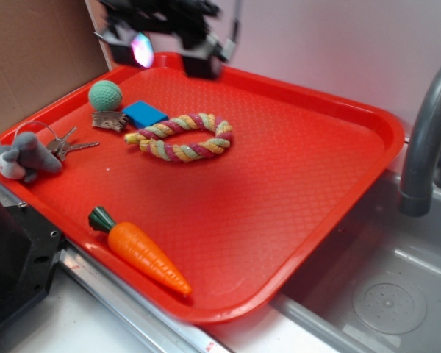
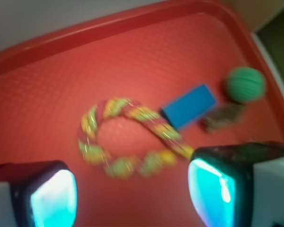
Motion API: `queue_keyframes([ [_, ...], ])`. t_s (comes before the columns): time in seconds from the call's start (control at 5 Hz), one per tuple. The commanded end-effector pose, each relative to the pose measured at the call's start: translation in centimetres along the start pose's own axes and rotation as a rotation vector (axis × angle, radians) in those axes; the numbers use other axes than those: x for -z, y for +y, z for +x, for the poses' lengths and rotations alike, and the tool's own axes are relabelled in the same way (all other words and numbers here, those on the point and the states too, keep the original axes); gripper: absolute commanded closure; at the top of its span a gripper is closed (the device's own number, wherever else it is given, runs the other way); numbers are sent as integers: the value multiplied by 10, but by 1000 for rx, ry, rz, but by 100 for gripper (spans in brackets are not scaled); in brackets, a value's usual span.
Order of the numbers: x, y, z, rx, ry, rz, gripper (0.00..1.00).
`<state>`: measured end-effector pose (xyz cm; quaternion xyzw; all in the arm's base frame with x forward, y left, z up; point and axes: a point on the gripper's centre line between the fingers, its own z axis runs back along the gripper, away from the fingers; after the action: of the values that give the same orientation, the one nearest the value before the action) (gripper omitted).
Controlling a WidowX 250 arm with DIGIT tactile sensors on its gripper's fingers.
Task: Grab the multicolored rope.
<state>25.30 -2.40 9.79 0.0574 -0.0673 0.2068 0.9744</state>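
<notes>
The multicolored rope is a twisted ring of yellow, pink, dark red and pale green strands. It lies flat on the red tray, left of the middle. In the wrist view the multicolored rope shows blurred, ahead of the fingers. My gripper hangs high over the tray's far edge, above and behind the rope, not touching it. In the wrist view my gripper is open and empty, with a wide gap between its two fingertips.
A teal ball, a blue block, a small brown piece, keys with a grey mouse toy and an orange carrot lie on the tray. A sink with a grey faucet is at the right. Cardboard stands at the back left.
</notes>
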Motion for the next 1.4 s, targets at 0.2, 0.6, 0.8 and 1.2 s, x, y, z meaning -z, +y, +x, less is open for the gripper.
queue_keyframes([
  [0.2, 56, -29, 31, 67, 14, -171, 0],
  [0.6, 22, -17, 15, 113, 7, -156, 0],
  [0.8, 8, -16, 8, 122, 23, -125, 0],
  [1.2, 56, -28, 3, 205, 21, -217, 0],
])
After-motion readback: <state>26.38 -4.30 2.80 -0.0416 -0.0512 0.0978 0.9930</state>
